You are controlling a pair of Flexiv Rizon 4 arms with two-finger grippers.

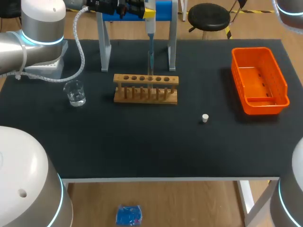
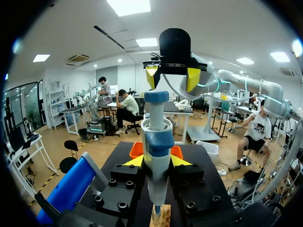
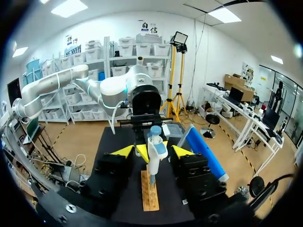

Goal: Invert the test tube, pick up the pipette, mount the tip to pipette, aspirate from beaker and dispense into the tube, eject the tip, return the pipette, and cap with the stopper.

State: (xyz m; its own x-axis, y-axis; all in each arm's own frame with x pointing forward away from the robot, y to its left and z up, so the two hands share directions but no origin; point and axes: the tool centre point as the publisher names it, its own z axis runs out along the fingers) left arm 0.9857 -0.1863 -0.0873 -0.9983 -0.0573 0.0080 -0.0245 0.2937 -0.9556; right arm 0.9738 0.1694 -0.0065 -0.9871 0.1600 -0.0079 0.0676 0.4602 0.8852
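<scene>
My left gripper (image 2: 156, 161) is shut on the blue-and-white pipette (image 2: 156, 156), holding it upright above the wooden tube rack (image 1: 146, 88). In the head view the pipette (image 1: 150, 35) hangs from the left gripper (image 1: 142, 9) and its lower end points into a middle hole of the rack. My right gripper (image 2: 173, 78) hovers just over the pipette's blue top button, open, its yellow tips to either side and clear of it. In the right wrist view the pipette head (image 3: 155, 142) stands between the spread tips of the right gripper (image 3: 152, 151). A glass beaker (image 1: 75, 93) and a white stopper (image 1: 205, 118) rest on the mat.
The pipette stand (image 1: 103, 45), with grey legs and a blue top bar, straddles the back of the black mat behind the rack. An orange basket (image 1: 284, 87) sits at the right edge. The stopper lies alone between the rack and the basket.
</scene>
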